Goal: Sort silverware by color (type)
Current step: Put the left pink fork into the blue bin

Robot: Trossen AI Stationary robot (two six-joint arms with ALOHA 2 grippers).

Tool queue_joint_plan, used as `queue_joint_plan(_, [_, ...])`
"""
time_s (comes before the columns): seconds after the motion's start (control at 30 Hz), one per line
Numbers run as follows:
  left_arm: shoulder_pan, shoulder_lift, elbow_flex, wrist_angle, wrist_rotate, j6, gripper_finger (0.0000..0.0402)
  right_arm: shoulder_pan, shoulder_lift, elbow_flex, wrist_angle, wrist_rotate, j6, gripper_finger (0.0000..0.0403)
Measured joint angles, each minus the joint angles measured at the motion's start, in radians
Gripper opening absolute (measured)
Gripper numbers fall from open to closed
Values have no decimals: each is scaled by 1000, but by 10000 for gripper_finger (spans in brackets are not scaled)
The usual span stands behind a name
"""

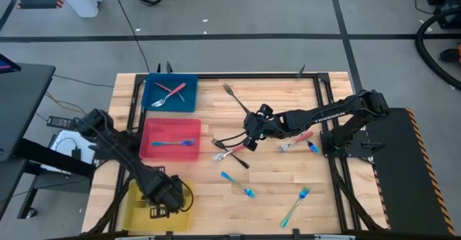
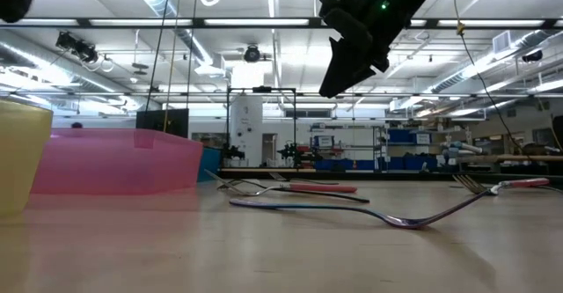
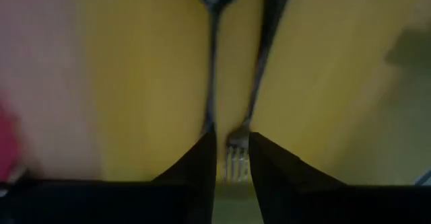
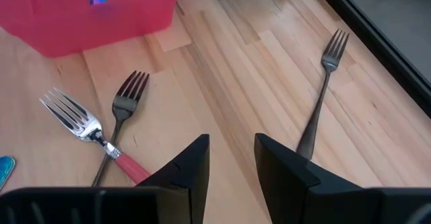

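My left gripper (image 1: 167,195) hangs over the yellow bin (image 1: 137,210) at the near left, pointing down, fingers apart. Two dark forks lie in that bin; the tine end (image 3: 236,158) of one sits between my fingers, and the other fork (image 3: 212,62) lies beside it. My right gripper (image 1: 253,132) hovers open above the middle of the table, over a dark fork (image 4: 124,109) and a red-handled fork (image 4: 94,140) that lie flat. The blue bin (image 1: 189,103) holds red-handled forks (image 1: 170,94). The red bin (image 1: 155,150) holds a blue-handled fork (image 1: 176,142). My left gripper's fingers (image 3: 202,163) stand on either side of the dark fork's tine end, coming from above. Whether they touch it I cannot tell. The fork's handle (image 3: 269,22) stretches away over the bin's floor.
More forks lie loose on the wood: a dark one (image 1: 234,98) toward the far side, a red-handled one (image 1: 295,140) under the right arm, and two blue-handled ones (image 1: 238,184) (image 1: 295,205) toward the near edge. A black frame (image 1: 328,125) borders the table.
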Motion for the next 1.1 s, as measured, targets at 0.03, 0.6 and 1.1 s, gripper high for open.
queue_joint_plan(0.03, [8,0,9,-26,0,16,89,0,0,0,0,0,0,126])
queue_joint_plan(0.6, [245,-2,221,-260,-263,550,87,63,0,-24,4,-175,-41,126])
queue_joint_plan(1.1, [417,-27,226,-271,-298,816,87,-66,144,-104,279,-469,-316,125])
